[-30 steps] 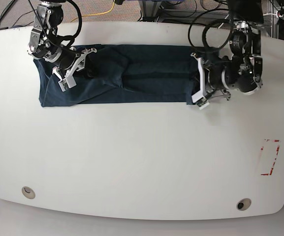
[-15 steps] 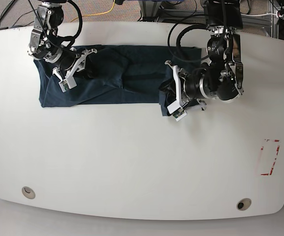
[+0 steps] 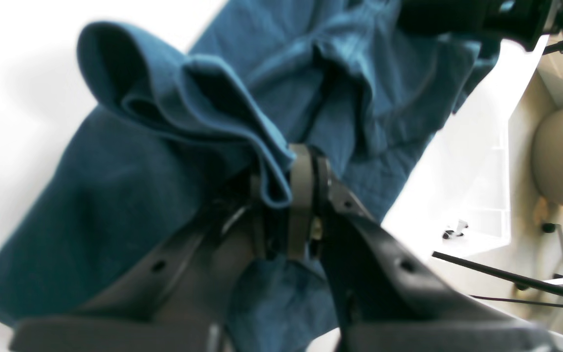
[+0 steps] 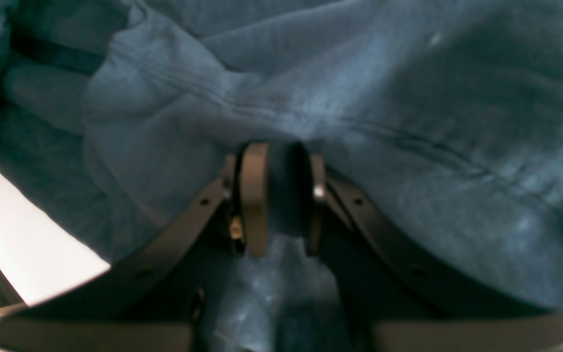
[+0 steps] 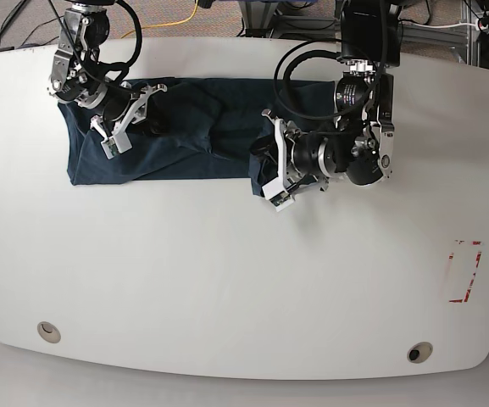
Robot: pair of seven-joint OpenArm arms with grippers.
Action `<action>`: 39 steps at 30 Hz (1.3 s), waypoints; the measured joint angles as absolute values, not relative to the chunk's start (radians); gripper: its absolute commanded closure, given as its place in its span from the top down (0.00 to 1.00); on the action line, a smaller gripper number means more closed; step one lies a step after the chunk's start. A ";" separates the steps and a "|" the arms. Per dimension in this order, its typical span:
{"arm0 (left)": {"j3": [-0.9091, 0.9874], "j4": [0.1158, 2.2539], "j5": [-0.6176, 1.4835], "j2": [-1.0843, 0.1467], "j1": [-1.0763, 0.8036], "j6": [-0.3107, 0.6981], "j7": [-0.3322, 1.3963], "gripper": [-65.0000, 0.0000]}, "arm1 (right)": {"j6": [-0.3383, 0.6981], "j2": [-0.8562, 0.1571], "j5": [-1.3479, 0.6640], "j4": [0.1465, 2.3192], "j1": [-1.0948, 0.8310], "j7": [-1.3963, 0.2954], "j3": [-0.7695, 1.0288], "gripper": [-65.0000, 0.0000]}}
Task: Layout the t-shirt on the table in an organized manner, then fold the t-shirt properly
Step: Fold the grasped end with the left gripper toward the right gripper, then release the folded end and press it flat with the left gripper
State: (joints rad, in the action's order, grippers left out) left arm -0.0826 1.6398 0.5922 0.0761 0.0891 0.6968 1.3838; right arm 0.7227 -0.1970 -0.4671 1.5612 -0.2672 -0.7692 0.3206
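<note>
Navy cotton covers the far part of the table point(image 5: 227, 280) — the t-shirt point(image 5: 176, 127) lies there as a long wrinkled band, its near edge roughly straight. The left gripper point(image 5: 269, 165) sits at the band's end nearest the red tape rectangle point(image 5: 464, 271). In the left wrist view its fingers point(image 3: 301, 205) are pressed together on a bunched fold of the t-shirt point(image 3: 174, 122), and the cloth rises in a rolled loop above them, off the white surface. The right gripper point(image 5: 121, 119) rests on the opposite end of the garment, far from the tape mark. From the right wrist view its fingers point(image 4: 254, 195) pinch a ridge of fabric point(image 4: 359, 98) between them, a stitched seam running across just beyond the tips.

Two round grommet holes point(image 5: 49, 331) mark the table's near edge, well apart from the shirt — one toward each corner. Cables point(image 5: 312, 59) loop above the left arm.
</note>
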 measured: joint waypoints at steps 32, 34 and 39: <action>-0.204 1.633 0.594 0.145 0.135 0.697 1.383 0.52 | 0.723 -0.197 -0.459 1.560 -0.253 -0.778 0.316 0.18; -0.239 1.633 0.598 0.147 0.155 0.697 1.393 0.52 | 0.723 -0.197 -0.459 1.560 -0.253 -0.778 0.316 0.18; -0.268 1.637 0.684 0.149 0.216 0.697 1.391 0.52 | 0.723 -0.197 -0.459 1.560 -0.253 -0.778 0.316 0.18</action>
State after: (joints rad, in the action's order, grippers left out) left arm -0.2680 1.6375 0.6842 0.1493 0.2157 0.6968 1.3911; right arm 0.7227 -0.1967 -0.4587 1.5600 -0.2531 -0.7780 0.3157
